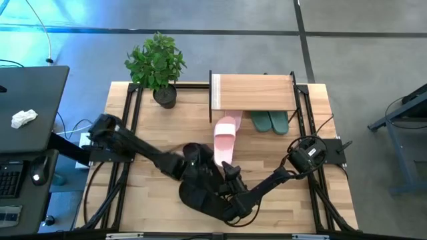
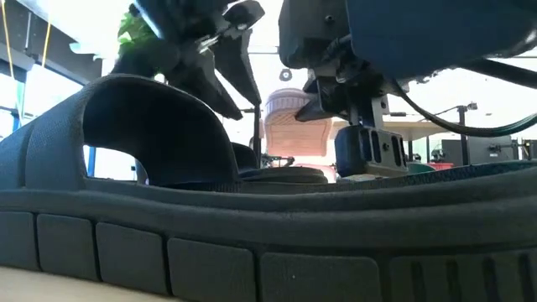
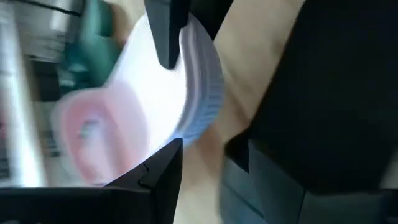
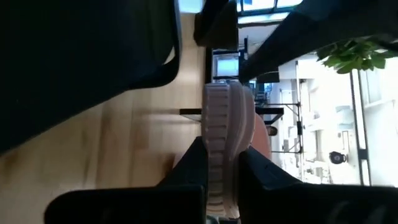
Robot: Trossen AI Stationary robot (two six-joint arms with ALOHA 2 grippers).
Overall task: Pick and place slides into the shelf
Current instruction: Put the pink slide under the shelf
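— Well, where is our pale pink foam slide sandal (image 1: 225, 139)?

— In the air above the wooden worktop (image 1: 160, 127), just before the low light-wood shelf with black legs (image 1: 253, 92), heel toward us. Our right tool (image 1: 230, 171) is pinching its ribbed sole at the heel.

— And the left tool (image 1: 200, 155)?

— Beside the heel; we cannot tell whether it grips.

— We'd judge the slide light, springy and a bit floppy, so we should hold the stiff sole edge, not the strap.

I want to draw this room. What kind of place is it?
Probably a robot lab or workshop. A wooden table on a grey concrete floor carries two robot arms, and a desk with computer gear stands beside it.
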